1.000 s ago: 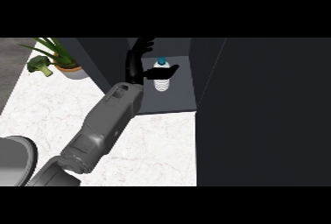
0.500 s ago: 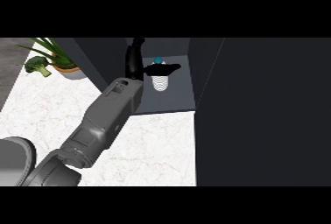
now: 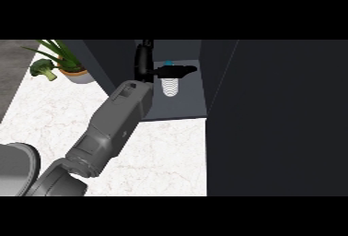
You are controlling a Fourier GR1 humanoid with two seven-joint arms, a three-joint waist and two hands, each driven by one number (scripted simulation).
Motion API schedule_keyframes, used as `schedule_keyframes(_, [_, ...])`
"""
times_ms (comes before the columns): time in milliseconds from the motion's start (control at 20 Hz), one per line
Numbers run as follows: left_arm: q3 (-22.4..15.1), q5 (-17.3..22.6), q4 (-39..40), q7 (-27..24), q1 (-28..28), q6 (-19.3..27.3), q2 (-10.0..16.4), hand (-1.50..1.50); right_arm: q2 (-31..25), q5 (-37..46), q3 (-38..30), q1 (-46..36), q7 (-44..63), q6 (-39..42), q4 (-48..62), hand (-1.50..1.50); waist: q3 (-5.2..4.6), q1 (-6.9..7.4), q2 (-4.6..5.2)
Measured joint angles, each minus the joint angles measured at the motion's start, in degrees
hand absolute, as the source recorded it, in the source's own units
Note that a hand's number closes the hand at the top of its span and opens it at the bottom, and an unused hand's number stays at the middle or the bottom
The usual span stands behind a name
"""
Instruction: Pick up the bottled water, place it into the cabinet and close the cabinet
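Note:
The bottled water (image 3: 170, 86), white and ribbed with a teal cap, stands upright on the grey floor of the open cabinet (image 3: 180, 108). My left hand (image 3: 142, 62) is inside the cabinet just left of the bottle. Its fingers point straight up along the cabinet's left wall, and its thumb (image 3: 178, 70) lies across the bottle's neck. The grey forearm (image 3: 115, 124) runs in from the lower left. My right hand does not show.
A tall dark panel (image 3: 285, 120) fills the right side beside the cabinet opening. A potted plant (image 3: 71, 69) and a broccoli (image 3: 42, 69) sit at the back left of the white marble counter (image 3: 170, 156). A grey rounded shape (image 3: 14, 168) lies at the lower left edge.
The fingers, bent over towards the bottle a second ago, now stand straight up. The bottle has stayed in place on the cabinet floor.

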Motion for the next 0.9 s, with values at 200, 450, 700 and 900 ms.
schedule_keyframes(200, [-1.51,2.68,-2.5,-0.7,0.76,-0.05,-0.14,-1.5,0.39,-0.12,1.33,-1.17,1.17,-0.98,-0.11,-1.5,0.02,0.15,-0.26])
schedule_keyframes(450, [-6.08,6.53,-8.79,-0.12,4.29,0.85,-0.2,-1.5,-0.03,-0.36,0.61,-1.63,2.6,-1.43,-0.13,-1.5,0.04,0.85,-0.76])
schedule_keyframes(700, [-13.23,10.94,-18.53,1.3,11.39,2.13,-0.22,-1.5,0.21,-0.66,-0.21,-1.51,3.15,-1.77,-0.22,-1.5,0.05,1.62,-1.09])
schedule_keyframes(900, [-18.99,12.61,-28.06,3.25,17.63,4.15,-0.22,-1.5,0.55,-0.87,-0.56,-1.46,3.44,-2.15,-0.34,-1.5,0.05,2.67,-1.33])
